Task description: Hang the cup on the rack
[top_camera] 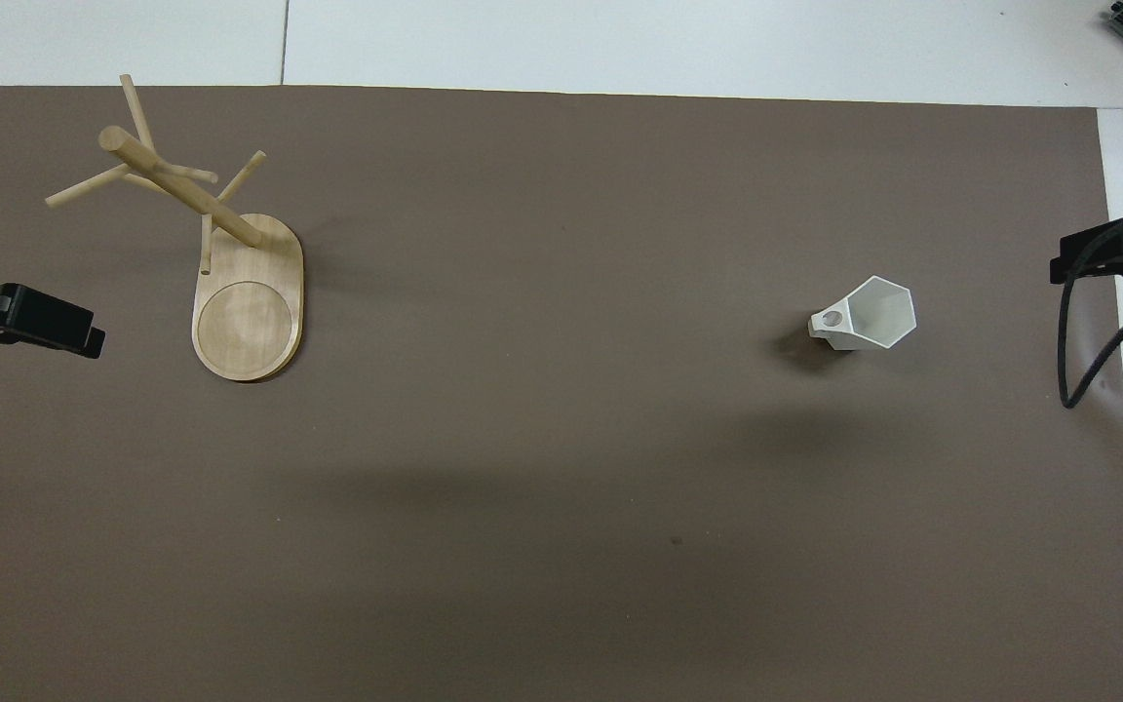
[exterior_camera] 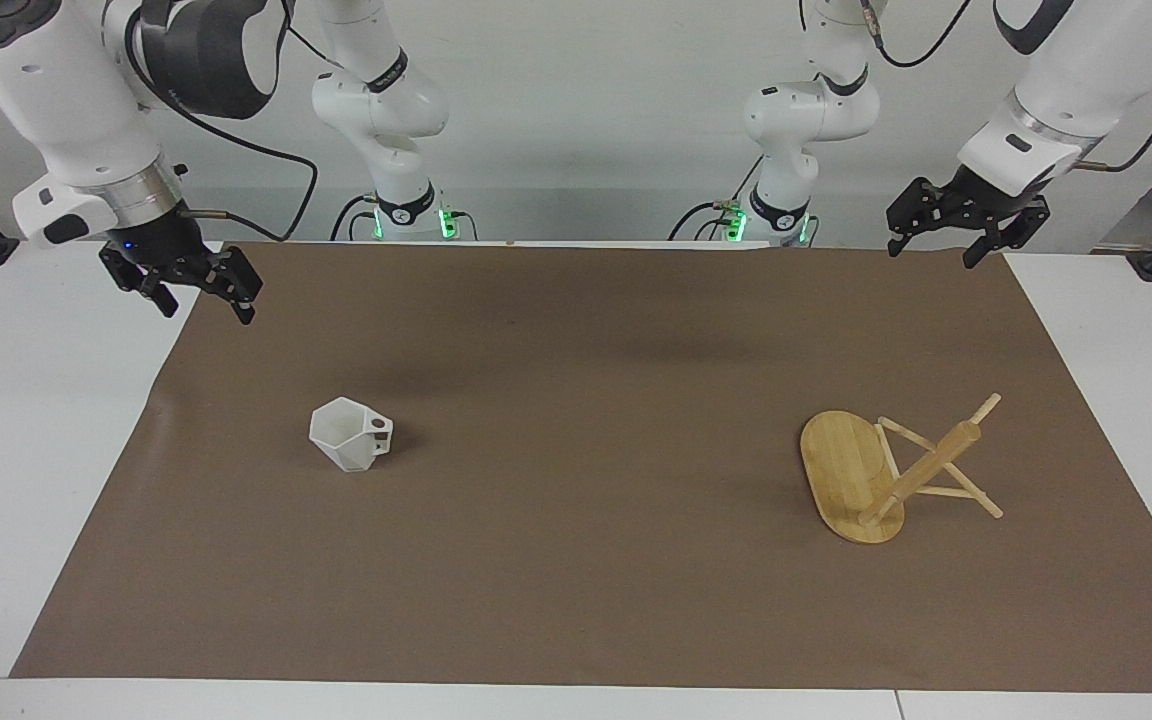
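The white faceted cup stands upright on the brown mat toward the right arm's end, its pierced handle pointing toward the middle of the table. The bamboo rack stands on its oval base toward the left arm's end, with thin pegs sticking out of its post. My right gripper hangs open and empty by the mat's right edge, well apart from the cup. My left gripper hangs open and empty over the mat's left end, clear of the rack.
A brown mat covers most of the white table. A black cable loops down beside the right gripper. Open mat lies between cup and rack.
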You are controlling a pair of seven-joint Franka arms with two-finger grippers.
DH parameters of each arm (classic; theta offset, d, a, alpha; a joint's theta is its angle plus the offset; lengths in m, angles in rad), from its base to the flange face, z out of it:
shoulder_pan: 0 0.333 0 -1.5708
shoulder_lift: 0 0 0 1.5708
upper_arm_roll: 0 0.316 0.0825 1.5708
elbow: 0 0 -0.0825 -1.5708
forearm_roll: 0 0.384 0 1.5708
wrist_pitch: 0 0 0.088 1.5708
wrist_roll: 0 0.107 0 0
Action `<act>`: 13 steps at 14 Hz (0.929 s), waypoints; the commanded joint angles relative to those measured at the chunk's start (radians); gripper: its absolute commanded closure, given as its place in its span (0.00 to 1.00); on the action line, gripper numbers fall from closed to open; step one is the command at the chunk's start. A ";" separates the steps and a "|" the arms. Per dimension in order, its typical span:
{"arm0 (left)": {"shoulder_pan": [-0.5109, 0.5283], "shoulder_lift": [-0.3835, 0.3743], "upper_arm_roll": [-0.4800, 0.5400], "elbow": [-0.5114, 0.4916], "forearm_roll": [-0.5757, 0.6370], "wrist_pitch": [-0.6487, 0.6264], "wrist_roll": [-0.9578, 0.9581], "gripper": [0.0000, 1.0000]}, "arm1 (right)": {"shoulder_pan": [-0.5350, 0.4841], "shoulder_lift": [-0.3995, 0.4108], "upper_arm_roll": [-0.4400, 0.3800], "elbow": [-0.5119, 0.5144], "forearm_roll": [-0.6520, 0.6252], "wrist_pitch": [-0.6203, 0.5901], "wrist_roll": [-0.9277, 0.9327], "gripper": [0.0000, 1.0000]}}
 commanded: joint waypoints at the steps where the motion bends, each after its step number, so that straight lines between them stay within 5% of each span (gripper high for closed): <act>1: 0.012 -0.025 -0.006 -0.025 0.009 0.003 0.008 0.00 | -0.015 -0.010 0.009 -0.014 0.006 0.015 -0.013 0.00; 13: 0.012 -0.025 -0.008 -0.025 0.009 0.003 0.009 0.00 | -0.009 -0.028 0.011 -0.051 0.006 0.020 -0.016 0.00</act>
